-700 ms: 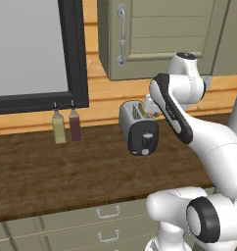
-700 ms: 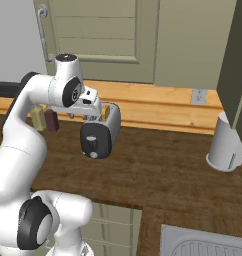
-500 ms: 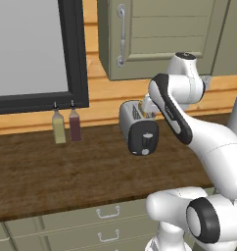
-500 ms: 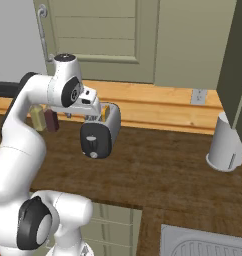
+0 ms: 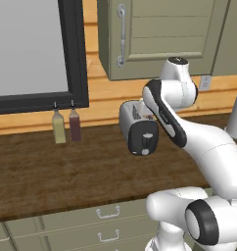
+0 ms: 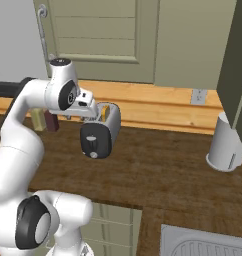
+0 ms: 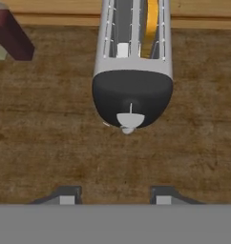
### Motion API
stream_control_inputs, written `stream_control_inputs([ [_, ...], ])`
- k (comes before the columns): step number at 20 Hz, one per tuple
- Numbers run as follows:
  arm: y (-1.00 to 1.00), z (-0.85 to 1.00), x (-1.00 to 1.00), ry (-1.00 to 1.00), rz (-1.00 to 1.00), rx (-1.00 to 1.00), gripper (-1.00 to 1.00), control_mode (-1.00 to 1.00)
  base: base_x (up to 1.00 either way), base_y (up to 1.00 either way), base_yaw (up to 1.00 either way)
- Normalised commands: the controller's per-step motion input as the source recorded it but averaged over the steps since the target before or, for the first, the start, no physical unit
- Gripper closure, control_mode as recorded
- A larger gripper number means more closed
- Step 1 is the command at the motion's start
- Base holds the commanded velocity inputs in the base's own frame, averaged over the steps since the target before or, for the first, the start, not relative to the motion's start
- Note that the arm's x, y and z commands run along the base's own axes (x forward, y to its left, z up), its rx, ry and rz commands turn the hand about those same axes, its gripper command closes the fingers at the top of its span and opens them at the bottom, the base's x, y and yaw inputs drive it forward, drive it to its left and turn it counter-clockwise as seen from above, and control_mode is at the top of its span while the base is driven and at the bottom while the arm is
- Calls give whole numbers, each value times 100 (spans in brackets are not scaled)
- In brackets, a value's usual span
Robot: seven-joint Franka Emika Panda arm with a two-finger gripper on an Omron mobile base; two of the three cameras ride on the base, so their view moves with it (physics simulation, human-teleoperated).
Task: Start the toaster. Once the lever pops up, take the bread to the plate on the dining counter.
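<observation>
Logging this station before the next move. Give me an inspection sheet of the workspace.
Surface: dark wood counter, drawers below it.
Job's things: toaster stands on the counter, black end with knob facing the robot; a yellowish slice stands in one slot.
Clutter: two small bottles by the wall; a pale grey container on the counter to the right.
Gripper: gripper hovers above the counter in front of the toaster's knob end, jaws apart, holding nothing.
Cables: nothing seen.
Surroundings: green cabinet doors above, dark-framed window, wall outlet, sink corner.
</observation>
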Motion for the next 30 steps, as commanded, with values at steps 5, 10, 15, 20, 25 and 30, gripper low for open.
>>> stream_control_inputs([
  [5,0,-22,15,0,0,-1,100,-100,0,0,0],
  [10,0,-26,14,0,0,-1,100,-100,0,0,0],
  [15,-6,-28,13,0,0,0,100,-100,0,0,0],
  [20,-10,-28,12,0,0,0,100,-100,0,0,0],
  [25,-11,-30,15,0,0,0,100,-100,0,0,0],
  [30,-4,-27,21,0,0,0,100,-100,0,0,0],
])
